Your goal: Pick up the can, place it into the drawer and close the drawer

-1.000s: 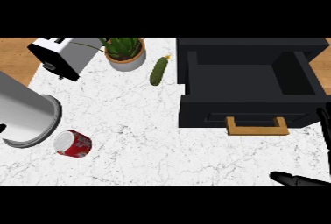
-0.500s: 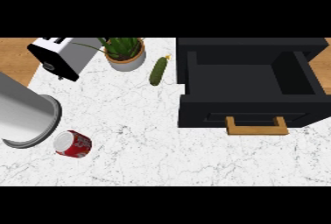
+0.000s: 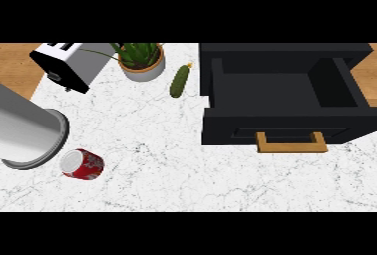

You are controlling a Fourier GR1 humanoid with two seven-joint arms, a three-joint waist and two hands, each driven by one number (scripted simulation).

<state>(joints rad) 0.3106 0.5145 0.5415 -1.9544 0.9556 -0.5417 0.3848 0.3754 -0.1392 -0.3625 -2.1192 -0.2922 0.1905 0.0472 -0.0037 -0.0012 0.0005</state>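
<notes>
A red can (image 3: 82, 164) stands upright on the white marble counter (image 3: 147, 129), at the lower left. The black drawer (image 3: 280, 128) stands pulled open at the right, with nothing showing inside it and a wooden handle (image 3: 291, 143) on its front. A thick grey cylinder stands at the left edge, and its round base is just above and left of the can. No left hand shows. The right hand is outside the view.
A silver toaster (image 3: 70, 64) stands at the back left, a potted plant (image 3: 141, 62) beside it. A green cucumber (image 3: 180, 80) lies between the plant and the drawer. Wooden surface (image 3: 18, 64) shows past the counter's left and right edges.
Black fingers seen at the lower right edge one second ago have left the view. The grey cylinder stands where it did. The can and the drawer have not moved.
</notes>
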